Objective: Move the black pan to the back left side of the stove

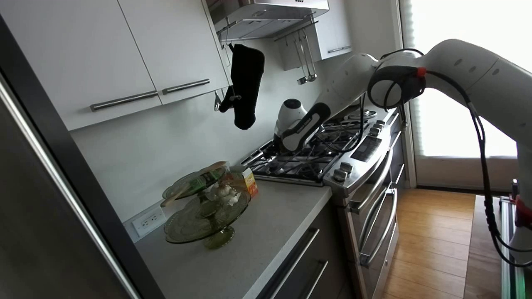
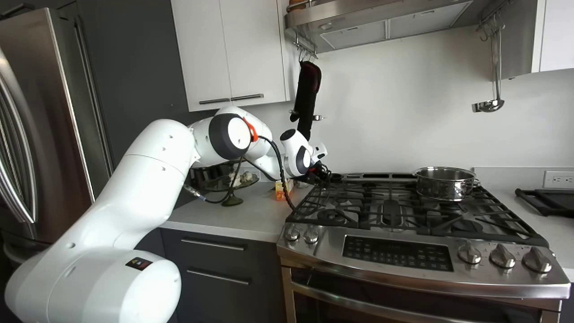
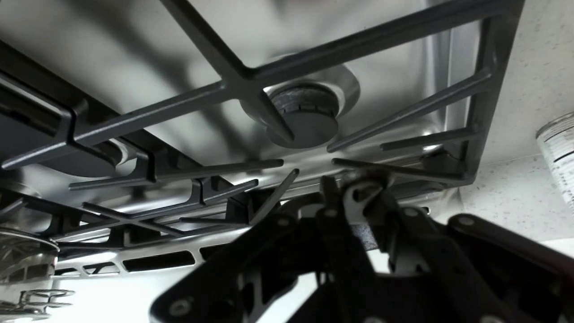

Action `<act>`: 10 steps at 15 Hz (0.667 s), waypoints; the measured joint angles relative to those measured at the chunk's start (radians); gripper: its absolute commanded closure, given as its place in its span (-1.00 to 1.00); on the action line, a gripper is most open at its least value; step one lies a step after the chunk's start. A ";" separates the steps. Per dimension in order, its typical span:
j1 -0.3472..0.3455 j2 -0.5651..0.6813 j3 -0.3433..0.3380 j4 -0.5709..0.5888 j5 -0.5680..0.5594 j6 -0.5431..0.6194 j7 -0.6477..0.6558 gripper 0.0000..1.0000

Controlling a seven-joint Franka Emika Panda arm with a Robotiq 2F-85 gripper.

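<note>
A white robot arm (image 2: 143,179) stretches across a kitchen to a stainless steel gas stove (image 2: 381,274); its gripper (image 3: 350,181) is low over the grate (image 3: 381,40) at the back left burner (image 3: 314,128), the fingers drawn close together (their tips are blurred, so I cannot tell whether anything is pinched between them); on the right counter (image 2: 558,233), beside the stove, lies a flat black item (image 2: 556,204), cut off at the edge of the view; whether that is the pan, I cannot tell; a shiny steel pot (image 2: 444,185) sits upright on the back right of the stove; on the left counter (image 1: 286,211), green glass stands (image 1: 187,232) are stacked near an orange and yellow box (image 1: 250,182); a black oven mitt (image 1: 248,79) hangs beneath the range hood (image 2: 354,38).
</note>
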 measured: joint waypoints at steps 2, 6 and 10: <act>0.007 0.043 -0.023 0.054 0.000 -0.022 0.042 0.90; 0.014 0.126 -0.063 0.158 -0.001 -0.075 0.107 0.90; 0.014 0.195 -0.076 0.243 -0.002 -0.113 0.140 0.90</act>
